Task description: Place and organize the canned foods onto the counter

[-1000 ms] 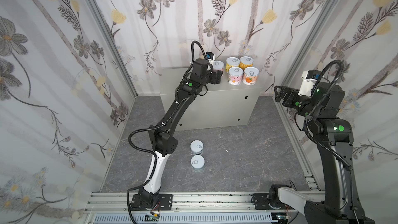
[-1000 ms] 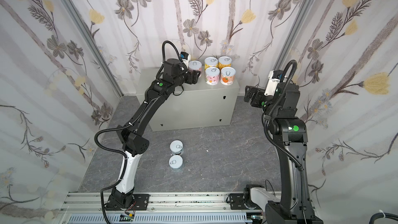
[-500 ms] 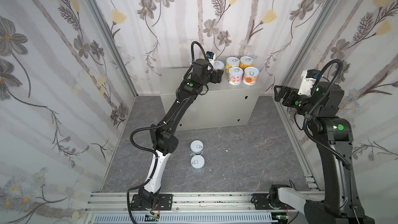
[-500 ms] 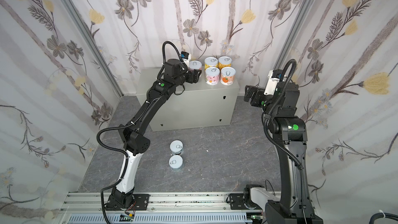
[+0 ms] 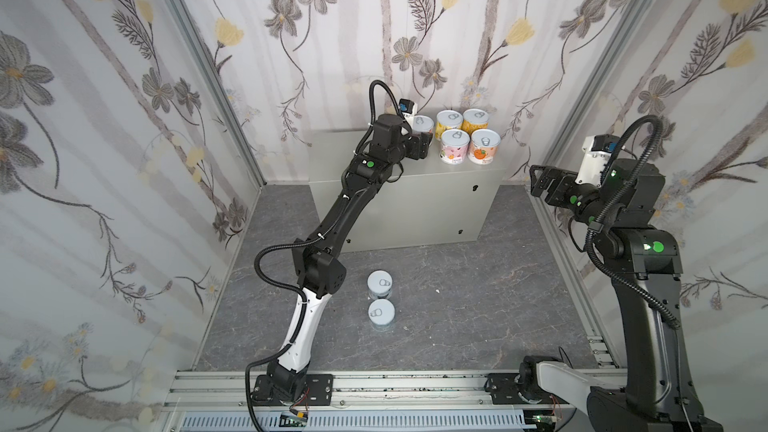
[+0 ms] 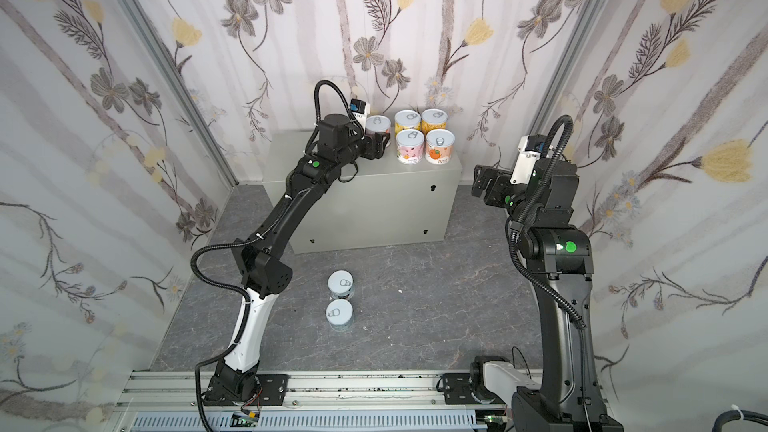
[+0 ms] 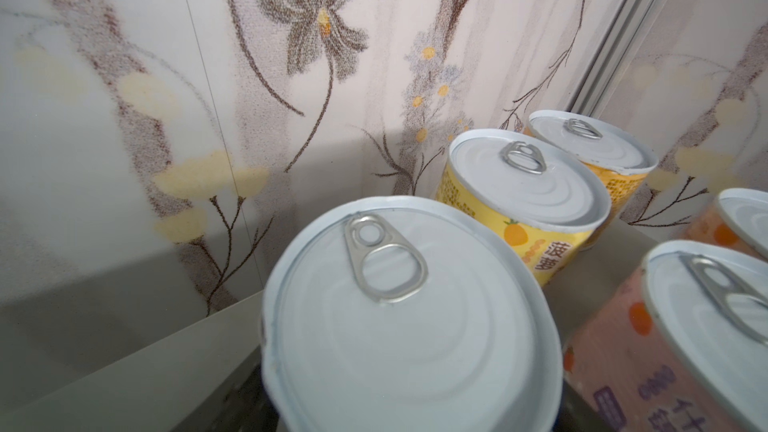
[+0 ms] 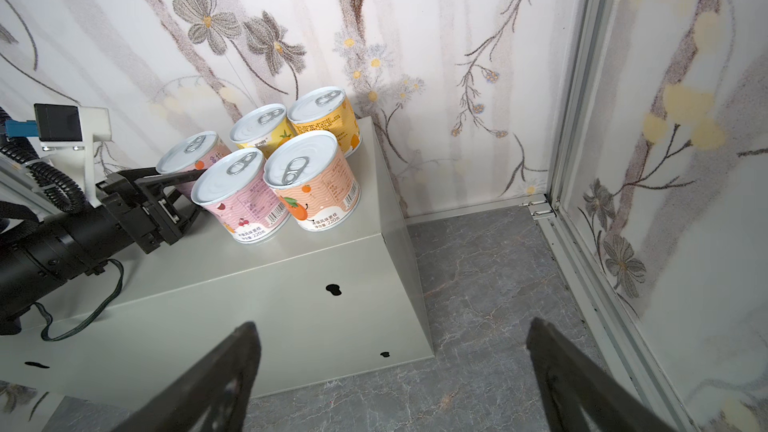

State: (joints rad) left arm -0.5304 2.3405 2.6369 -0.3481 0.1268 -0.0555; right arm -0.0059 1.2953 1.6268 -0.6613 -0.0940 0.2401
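1. In both top views, five cans are seen upright at the back right corner of the counter (image 5: pixel 332 151) (image 6: pixel 286 155). Four cans (image 5: pixel 455 145) (image 6: pixel 410 144) are packed in a square, and a fifth can (image 5: pixel 423 122) (image 6: pixel 377 122) stands just beside them on the left. The left claw (image 5: pixel 424 139) (image 6: pixel 379 142) is placed at the fifth can. The right claw (image 5: pixel 536 180) (image 6: pixel 478 184) is held in the air off the counter's right edge. Two cans (image 5: pixel 379 283) (image 6: pixel 340 283) are left upright on the floor (image 5: pixel 457 305) (image 6: pixel 415 305) in front of the counter, close together.
2. In the left wrist view, the fifth can (image 7: pixel 407 326) is seen close up near the counter's back edge, apart from a yellow can (image 7: pixel 528 189). The claw's fingers are hidden by the lid.
3. In the right wrist view, the right claw (image 8: pixel 392 324) is spread wide with nothing held. A finger of the left claw (image 8: pixel 189 195) is laid across the fifth can (image 8: pixel 193 151); whether the can is clamped cannot be told.
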